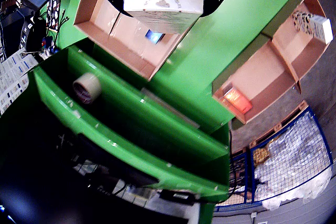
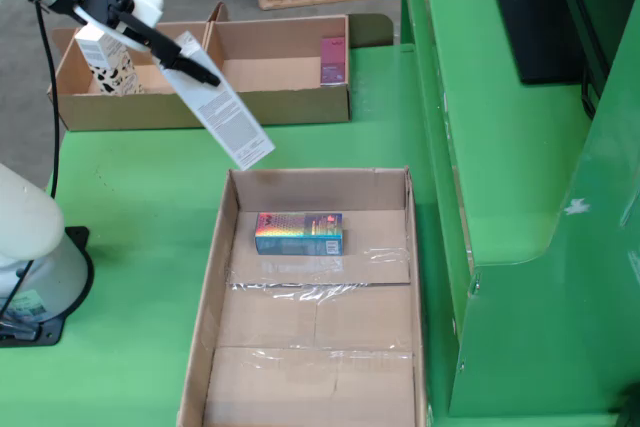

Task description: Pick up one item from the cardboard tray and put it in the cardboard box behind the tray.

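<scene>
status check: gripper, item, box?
Gripper shut on white carton, airborne between tray and rear box. Colourful box left in tray. Nothing blocking the drop.

White arm (image 2: 30,217), black cable (image 2: 47,87)

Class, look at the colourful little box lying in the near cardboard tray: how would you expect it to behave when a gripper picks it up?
The colourful box looks like small printed carton, so probably light and fairly stiff, though hard squeezing might dent it. It lies flat on a broad face in the tray, so unlikely to roll or tip. Its glossy print may be slightly slippery.
</scene>
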